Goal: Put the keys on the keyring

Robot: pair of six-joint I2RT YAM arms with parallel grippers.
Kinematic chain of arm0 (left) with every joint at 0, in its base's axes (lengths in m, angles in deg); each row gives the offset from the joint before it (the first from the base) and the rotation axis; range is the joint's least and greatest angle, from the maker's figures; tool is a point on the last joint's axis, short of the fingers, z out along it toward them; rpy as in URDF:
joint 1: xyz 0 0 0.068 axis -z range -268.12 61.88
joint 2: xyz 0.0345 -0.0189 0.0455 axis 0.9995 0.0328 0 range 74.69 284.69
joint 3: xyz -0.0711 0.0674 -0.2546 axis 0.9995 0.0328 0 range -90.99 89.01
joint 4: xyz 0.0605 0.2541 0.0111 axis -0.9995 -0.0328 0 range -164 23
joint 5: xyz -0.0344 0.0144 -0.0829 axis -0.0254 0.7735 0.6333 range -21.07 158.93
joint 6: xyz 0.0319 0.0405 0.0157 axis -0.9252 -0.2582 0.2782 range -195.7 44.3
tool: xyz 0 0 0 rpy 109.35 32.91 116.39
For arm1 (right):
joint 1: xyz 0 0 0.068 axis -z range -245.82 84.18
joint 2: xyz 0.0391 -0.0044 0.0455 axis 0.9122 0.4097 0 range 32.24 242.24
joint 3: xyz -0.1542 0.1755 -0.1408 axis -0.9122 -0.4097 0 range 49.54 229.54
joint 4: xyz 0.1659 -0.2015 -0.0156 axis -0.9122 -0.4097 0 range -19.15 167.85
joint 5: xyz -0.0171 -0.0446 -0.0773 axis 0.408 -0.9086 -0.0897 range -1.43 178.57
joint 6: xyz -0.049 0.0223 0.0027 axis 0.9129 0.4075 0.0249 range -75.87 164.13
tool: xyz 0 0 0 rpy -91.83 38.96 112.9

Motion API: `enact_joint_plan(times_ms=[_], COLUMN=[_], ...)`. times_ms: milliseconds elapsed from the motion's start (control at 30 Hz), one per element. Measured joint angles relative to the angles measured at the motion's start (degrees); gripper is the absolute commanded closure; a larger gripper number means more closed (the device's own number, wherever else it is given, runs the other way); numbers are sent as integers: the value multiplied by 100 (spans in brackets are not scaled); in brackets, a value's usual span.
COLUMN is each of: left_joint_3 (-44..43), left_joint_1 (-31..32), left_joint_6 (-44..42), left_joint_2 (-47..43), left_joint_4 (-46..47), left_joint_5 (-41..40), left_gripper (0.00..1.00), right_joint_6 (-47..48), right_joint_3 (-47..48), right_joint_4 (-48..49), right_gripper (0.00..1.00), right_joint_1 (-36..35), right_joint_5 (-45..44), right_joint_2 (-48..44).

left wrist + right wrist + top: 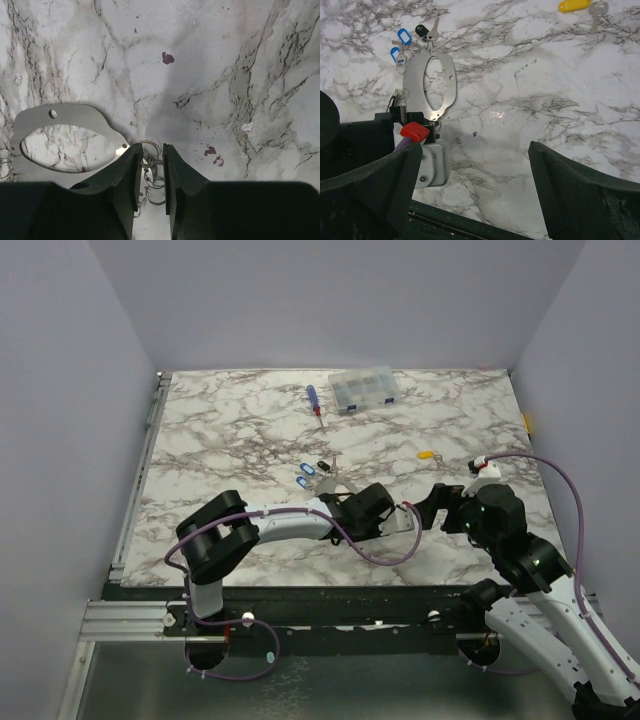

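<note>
The keyring (65,111) is a flat grey oval hoop lying on the marble; the right wrist view shows it lengthwise, keyring (415,82). Small wire rings (152,187) hang at its near end. My left gripper (151,147) straddles those wire rings, jaws almost together with a narrow gap showing, the left finger (125,175) over the hoop's edge. Two blue keys (404,36) and a black key (422,31) lie at the hoop's far end. A yellow-tagged key (574,5) lies apart, far right. My right gripper (476,150) hovers wide open with nothing in it.
A blue-and-red screwdriver (313,398) and a clear compartment box (365,388) sit at the back of the table. The two grippers, left gripper (348,498) and right gripper (440,505), are close together near the front edge. Purple walls enclose the table.
</note>
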Motion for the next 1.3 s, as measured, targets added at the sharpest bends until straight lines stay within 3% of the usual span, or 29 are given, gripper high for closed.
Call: enact_joint_plan(times_ms=[867, 1300], left_joint_3=[28, 223], left_joint_1=[11, 11], left_joint_6=[125, 168], left_joint_2=[195, -411], left_joint_4=[15, -114], left_joint_5=[-535, -553], left_gripper=[70, 67], right_joint_6=[44, -2], right_joint_3=[-57, -57], right_joint_4=[-83, -13], right_gripper=[0, 0], right_joint_1=[13, 13], right_joint_5=[-4, 85], right_joint_2=[4, 48])
